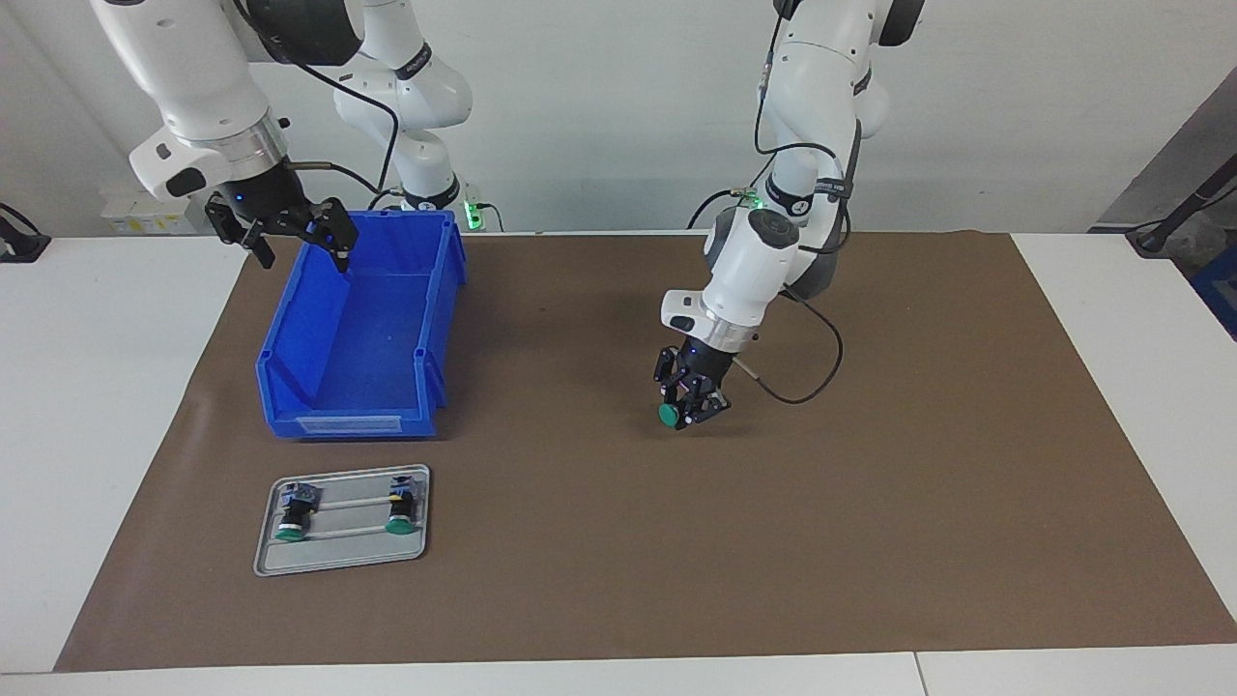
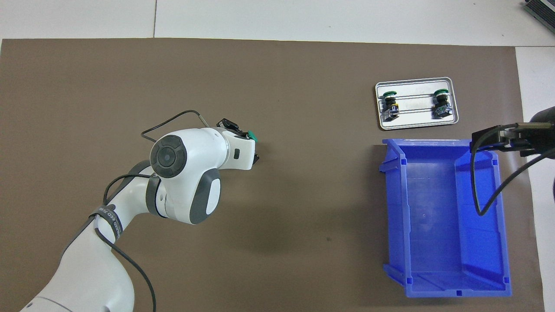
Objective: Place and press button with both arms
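Two buttons lie on the grey tray you see on the brown mat, just beside the blue bin and farther from the robots than it. Your left gripper has its jaws clenched on the third button, green cap tilted sideways, held low over the bare middle of the mat. Your right gripper waits high over the bin's end nearest the tray, jaws spread wide and holding nothing.
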Robot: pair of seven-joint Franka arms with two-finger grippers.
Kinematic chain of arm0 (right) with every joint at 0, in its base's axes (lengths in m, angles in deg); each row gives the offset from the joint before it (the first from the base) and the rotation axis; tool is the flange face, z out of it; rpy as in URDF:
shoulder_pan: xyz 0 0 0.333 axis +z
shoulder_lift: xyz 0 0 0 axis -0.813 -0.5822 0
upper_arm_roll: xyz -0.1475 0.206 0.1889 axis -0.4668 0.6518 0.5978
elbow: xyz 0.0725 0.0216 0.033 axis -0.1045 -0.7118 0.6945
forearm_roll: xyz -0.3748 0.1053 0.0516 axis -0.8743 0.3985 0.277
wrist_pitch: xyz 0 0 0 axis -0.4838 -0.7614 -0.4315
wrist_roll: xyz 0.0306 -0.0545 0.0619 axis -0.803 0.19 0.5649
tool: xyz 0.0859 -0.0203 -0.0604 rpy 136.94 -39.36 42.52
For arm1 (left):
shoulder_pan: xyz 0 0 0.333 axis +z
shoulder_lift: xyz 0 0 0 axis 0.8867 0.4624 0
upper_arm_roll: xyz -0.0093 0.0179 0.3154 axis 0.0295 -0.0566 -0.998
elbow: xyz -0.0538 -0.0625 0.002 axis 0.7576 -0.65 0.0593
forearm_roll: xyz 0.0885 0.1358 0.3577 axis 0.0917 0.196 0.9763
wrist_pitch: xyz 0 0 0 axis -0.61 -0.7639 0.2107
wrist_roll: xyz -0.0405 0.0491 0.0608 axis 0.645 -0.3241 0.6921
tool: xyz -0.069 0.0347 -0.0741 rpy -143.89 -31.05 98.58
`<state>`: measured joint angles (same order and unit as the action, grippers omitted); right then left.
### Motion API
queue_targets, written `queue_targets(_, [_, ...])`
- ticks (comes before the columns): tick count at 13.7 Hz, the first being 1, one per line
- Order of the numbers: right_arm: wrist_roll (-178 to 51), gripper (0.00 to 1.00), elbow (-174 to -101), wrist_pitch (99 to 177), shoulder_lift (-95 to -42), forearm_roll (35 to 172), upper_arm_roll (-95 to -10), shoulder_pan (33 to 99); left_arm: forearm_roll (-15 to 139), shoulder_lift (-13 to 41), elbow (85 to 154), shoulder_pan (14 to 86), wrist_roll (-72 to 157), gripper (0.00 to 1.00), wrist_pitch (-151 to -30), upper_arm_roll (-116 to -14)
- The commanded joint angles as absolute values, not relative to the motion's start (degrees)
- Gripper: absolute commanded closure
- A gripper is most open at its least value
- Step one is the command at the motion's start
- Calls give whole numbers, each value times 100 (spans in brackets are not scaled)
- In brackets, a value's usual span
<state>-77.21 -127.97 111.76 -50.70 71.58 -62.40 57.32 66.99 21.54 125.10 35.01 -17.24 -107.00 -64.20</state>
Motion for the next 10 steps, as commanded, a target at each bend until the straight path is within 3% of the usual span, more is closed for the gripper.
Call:
queue_targets(1, [-7763, 0, -12742, 11089, -5074, 7200, -6224, 5720, 6245, 2212, 11994, 3793, -1890, 100, -10117, -6355])
queue_targets(4, [-7763, 0, -12742, 11089, -5074, 7200, -6224, 5720, 5578, 2203, 11580, 4057, -2135, 100, -9413, -6355])
queue_targets(10, [-7763, 0, -12742, 11089, -5074, 7200, -6224, 5720, 4373, 2002, 11596, 5050, -4120, 100, -8112, -6372])
